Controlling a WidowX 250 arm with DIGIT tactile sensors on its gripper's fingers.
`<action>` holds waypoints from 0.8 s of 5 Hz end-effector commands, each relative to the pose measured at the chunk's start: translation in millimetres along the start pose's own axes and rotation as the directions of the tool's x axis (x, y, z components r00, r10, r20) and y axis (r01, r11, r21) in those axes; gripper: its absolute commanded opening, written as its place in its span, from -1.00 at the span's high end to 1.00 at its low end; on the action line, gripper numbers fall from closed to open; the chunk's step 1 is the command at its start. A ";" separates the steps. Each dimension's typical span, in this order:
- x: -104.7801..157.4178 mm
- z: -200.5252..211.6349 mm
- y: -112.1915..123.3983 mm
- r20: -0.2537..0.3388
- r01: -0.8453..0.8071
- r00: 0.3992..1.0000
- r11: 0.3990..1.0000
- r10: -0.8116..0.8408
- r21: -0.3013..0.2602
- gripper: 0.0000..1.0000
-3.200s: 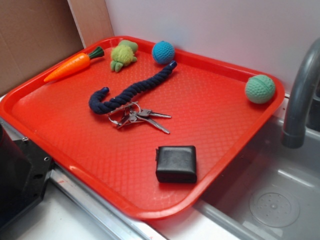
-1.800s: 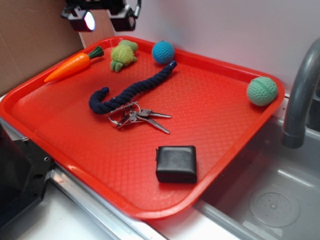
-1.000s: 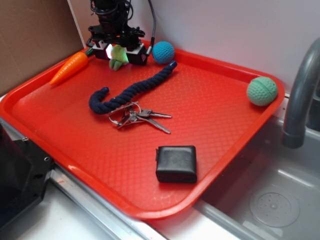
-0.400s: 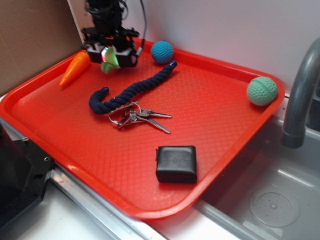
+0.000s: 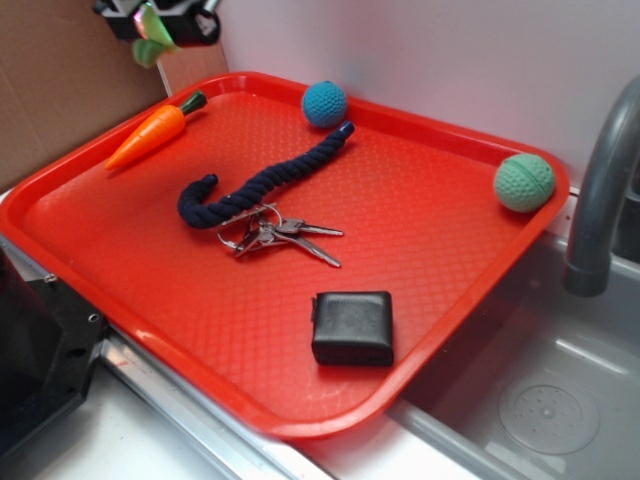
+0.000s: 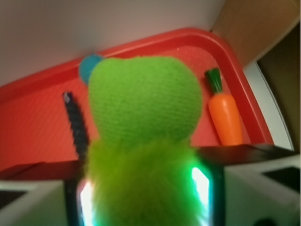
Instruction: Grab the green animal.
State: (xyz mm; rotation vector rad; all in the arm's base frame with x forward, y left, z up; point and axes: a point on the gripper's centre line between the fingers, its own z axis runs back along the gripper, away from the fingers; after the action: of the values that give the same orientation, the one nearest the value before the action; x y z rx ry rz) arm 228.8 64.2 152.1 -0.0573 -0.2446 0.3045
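Observation:
The green animal (image 5: pixel 150 38), a small yellow-green soft toy, hangs in the air above the far left corner of the red tray (image 5: pixel 470 270), held between the jaws of my gripper (image 5: pixel 155 25). Only the gripper's lower part shows at the top edge of the exterior view. In the wrist view the green animal (image 6: pixel 143 141) fills the middle, pressed between the two fingers (image 6: pixel 204 188) of my gripper (image 6: pixel 145 193), with the tray (image 6: pixel 37 122) far below.
On the tray lie an orange carrot (image 5: pixel 150 132), a blue ball (image 5: pixel 325 103), a dark blue rope (image 5: pixel 262 180), keys (image 5: pixel 280 235), a black box (image 5: pixel 352 327) and a pale green ball (image 5: pixel 523 181). A sink and a grey tap (image 5: pixel 600 200) stand on the right, cardboard (image 5: pixel 60 80) on the left.
My gripper came down on the green animal, shut on it and lifted it up and to the left off the tray. The carrot was nudged and now lies at a slightly different angle.

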 end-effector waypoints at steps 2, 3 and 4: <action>-9.9 80.8 -26.9 0.010 0.199 0.980 0.980 -0.199 0.006 1.00; -16.4 86.4 -36.8 -0.033 0.219 0.976 0.975 -0.217 0.049 1.00; -23.3 85.8 -37.9 -0.017 0.254 0.967 0.965 -0.254 0.063 1.00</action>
State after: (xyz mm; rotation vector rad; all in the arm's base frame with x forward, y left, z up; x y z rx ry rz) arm 197.2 11.7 223.3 0.0347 -0.1993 0.0553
